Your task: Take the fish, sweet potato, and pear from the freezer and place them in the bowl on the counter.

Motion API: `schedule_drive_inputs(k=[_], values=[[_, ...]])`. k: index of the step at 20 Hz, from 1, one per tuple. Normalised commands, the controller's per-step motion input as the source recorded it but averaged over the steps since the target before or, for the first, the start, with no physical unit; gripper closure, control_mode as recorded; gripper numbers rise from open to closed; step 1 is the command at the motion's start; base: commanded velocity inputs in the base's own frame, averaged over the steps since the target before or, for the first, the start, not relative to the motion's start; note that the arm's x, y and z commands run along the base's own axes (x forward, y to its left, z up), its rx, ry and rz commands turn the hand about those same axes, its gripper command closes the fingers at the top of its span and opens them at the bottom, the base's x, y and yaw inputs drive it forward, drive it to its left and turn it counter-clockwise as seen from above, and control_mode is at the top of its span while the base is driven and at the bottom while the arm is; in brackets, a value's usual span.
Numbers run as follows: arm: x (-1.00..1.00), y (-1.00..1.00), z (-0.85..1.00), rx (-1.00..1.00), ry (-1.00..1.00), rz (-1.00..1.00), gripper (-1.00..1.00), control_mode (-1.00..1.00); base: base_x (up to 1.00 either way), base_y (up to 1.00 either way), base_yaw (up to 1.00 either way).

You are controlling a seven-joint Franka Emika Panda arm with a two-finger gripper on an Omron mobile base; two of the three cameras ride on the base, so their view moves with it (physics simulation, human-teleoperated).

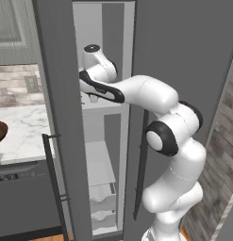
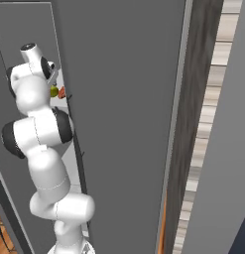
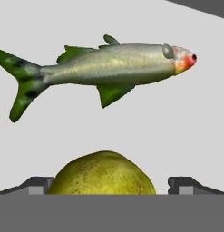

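Where the hand view shows fish (image 3: 113,63), right base shows sweet potato (image 2: 61,92).

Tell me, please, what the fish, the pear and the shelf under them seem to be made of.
The fish looks like real fish: shiny silver-grey scaled body, green fins and tail, a red snout. The pear looks like fresh fruit, with yellow-green, faintly mottled skin. The shelf is plain matte white, probably plastic or painted metal; its look leaves this open.

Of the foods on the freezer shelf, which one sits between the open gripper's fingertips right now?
The pear, the yellow-green round fruit. It sits between the gripper fingertips, which stand apart from it. The fish lies beyond it on the white shelf.
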Motion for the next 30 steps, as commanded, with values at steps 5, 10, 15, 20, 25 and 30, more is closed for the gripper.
schedule_drive_inputs(k=[5, 10, 15, 20, 25, 30], values=[[0.25, 0.0, -0.49, 0.0, 0.0, 0.02, 1.0, -1.0, 0.0, 0.0, 0.0], [0.0, 0.0, -0.43, 0.0, 0.0, 0.02, 1.0, -1.0, 0.0, 0.0, 0.0], [-0.24, -0.16, -0.28, 0.0, 0.0, 0.0, 1.0, -1.0, 0.0, 0.0, 0.0], [-0.58, -0.3, -0.02, 0.0, -0.02, 0.0, 1.0, -1.0, 0.0, 0.0, 0.0], [-0.76, -0.18, 0.13, 0.04, -0.07, 0.0, 1.0, -1.0, 0.0, 0.0, 0.0], [-0.84, 0.0, 0.17, 0.04, -0.06, 0.0, 1.0, -1.0, 0.0, 0.0, 0.0]])
